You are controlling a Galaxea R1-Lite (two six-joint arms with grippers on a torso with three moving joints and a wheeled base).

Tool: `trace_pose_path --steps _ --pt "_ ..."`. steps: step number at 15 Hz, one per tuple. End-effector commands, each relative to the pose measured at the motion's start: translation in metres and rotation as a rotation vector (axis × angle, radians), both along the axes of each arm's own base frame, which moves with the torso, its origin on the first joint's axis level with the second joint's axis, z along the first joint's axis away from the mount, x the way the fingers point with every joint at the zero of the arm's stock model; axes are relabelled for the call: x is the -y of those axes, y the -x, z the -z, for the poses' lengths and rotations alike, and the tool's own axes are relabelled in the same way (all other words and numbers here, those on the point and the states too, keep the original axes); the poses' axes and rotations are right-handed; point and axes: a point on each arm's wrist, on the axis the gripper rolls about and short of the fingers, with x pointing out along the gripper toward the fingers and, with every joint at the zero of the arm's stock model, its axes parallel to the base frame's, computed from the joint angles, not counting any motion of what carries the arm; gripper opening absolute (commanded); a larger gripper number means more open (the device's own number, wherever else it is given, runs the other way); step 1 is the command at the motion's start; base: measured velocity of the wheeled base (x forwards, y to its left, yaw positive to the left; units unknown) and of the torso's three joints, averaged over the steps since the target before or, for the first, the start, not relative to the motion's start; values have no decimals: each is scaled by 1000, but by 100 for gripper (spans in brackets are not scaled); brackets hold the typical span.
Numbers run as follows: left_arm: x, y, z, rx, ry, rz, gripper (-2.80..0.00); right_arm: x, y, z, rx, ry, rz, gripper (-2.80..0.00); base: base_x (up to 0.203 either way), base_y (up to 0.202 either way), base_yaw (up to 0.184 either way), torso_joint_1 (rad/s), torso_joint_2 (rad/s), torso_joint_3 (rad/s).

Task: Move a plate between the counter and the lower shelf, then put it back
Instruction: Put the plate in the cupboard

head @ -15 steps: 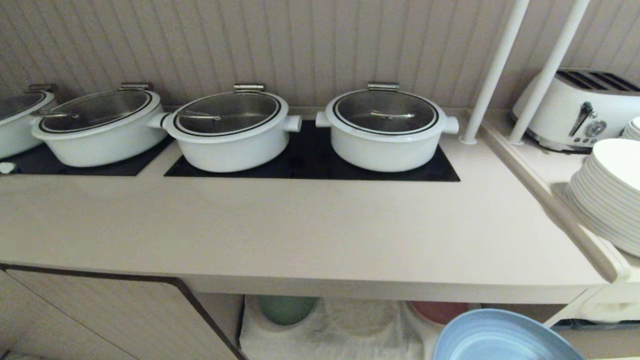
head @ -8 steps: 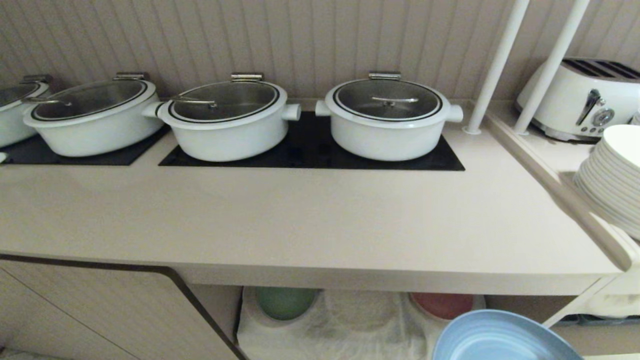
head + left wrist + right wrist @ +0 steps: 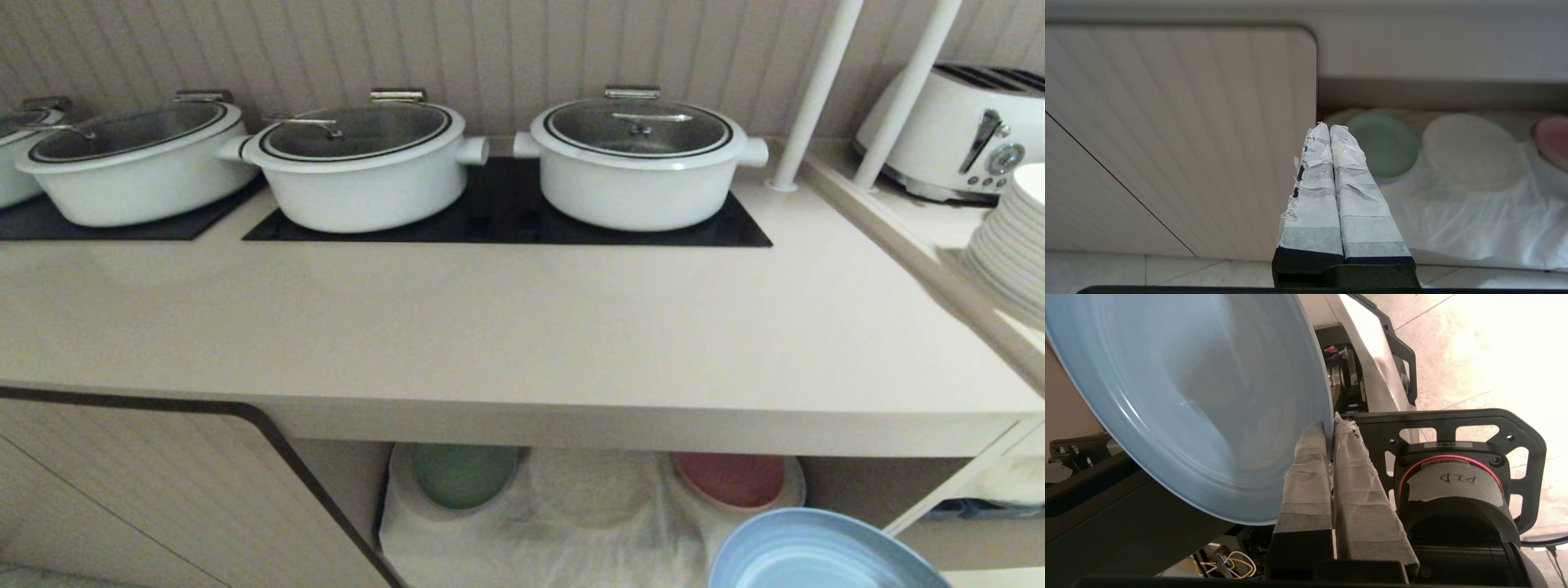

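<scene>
Since a second ago the head view has sunk and tipped: the pots and cooktop sit higher in the frame, and more of the lower shelf (image 3: 571, 498) shows under the counter (image 3: 522, 327). That is the camera moving, not the things; the plate (image 3: 816, 555) keeps its place at the bottom right of the view, in front of the counter's edge and lower than it, not yet inside the shelf.

The right gripper (image 3: 1329, 430) is pinched on the plate's rim: its two taped fingers (image 3: 1306, 482) close on the edge, one on each face, and the plate stands tilted away from the wrist. The gripper itself is outside the head view.

The left gripper (image 3: 1329, 128) is pressed together with nothing between its taped fingers (image 3: 1359, 196). It hangs low in front of the cabinet door (image 3: 1180, 134), beside the shelf opening.

On the shelf a rumpled white cloth (image 3: 563, 539) covers the floor. A green plate (image 3: 464, 474) lies at its left, a pink plate (image 3: 731, 478) at its right, and between them is a bare round hump (image 3: 592, 486) of the cloth.

On the counter three white lidded pots (image 3: 641, 159) stand in a row on the black cooktop (image 3: 506, 212), with part of a fourth at the far left. To the right are two white poles (image 3: 816, 90), a toaster (image 3: 955, 131) and a stack of white plates (image 3: 1012, 245).
</scene>
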Motion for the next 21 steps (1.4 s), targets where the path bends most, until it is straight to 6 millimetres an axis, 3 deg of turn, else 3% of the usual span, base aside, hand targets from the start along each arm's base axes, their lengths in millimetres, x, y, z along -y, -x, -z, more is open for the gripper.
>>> trace_pose_path --steps 1,21 --pt "0 0 0 -1 0 0 -280 0 0 0 -5 -2 1 -280 0 0 0 -246 544 293" --pt "0 0 0 -1 1 0 -280 0 1 1 -11 -1 1 -280 0 0 0 -210 496 289"
